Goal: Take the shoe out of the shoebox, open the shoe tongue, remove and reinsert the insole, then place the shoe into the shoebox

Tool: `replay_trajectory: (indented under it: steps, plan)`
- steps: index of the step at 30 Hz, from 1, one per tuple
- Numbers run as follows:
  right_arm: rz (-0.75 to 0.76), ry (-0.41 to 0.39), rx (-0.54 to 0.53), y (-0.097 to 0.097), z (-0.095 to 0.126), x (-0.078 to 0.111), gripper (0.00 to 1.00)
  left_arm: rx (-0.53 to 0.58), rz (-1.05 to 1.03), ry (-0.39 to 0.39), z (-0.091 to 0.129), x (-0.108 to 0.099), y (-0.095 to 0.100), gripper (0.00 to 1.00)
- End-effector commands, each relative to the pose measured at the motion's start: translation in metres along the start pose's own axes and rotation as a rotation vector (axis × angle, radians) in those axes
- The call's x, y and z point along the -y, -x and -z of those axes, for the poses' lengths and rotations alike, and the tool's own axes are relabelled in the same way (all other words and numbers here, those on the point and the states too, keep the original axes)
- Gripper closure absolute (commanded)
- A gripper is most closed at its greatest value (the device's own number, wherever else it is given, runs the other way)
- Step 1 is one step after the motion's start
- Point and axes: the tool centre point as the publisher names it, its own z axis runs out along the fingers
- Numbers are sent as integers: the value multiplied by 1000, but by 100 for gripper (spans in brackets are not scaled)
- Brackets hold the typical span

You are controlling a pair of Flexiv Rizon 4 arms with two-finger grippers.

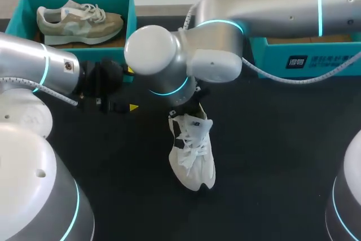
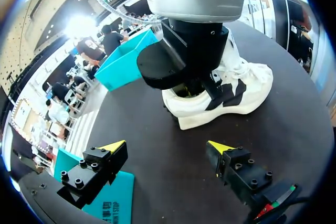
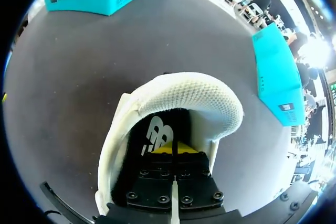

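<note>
Right wrist view looked straight down into the white shoe (image 3: 181, 95). The right gripper (image 3: 173, 148) sat deep in the shoe's opening with its fingers pressed together, and the yellow tips rested on the dark insole (image 3: 152, 132). Whether an edge of that insole was pinched between them could not be made out. White mesh of the upper curved just ahead of the fingers, and the collar walls rose on either side of them.

Seen from the head view, the shoe (image 1: 193, 156) stood on the table outside both boxes. Its heel end was under the right gripper, and its long axis ran from those fingers out to the toe.

The left gripper (image 2: 167, 147) was spread wide and held nothing. The shoe (image 2: 247, 85) lay ahead of its fingers, apart from them and broadside, so its length ran across their line. A teal shoebox (image 1: 17, 18) holding another sneaker (image 1: 79, 21) stood beyond the left gripper (image 1: 131, 88).

The right arm was clearly the nearer one. As I judged it, lifting the insole out depended on those fingers drawing back along the shoe's opening, with the left free to steady the side.
</note>
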Motion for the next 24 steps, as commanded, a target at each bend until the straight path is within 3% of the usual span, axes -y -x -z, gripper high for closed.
replay_trajectory:
  steps: [1,8,12,24]
  plan:
    - [-9,-9,-45,-1,-20,4,100,0,-1,2,0,0,0,0]
    - [-31,39,-157,-8,-21,4,100,0,-1,2,0,0,0,0]
    - [-23,42,-159,-10,-17,2,100,0,-1,2,0,0,0,0]
    - [-4,10,-141,7,35,-8,100,0,-1,2,0,0,0,0]
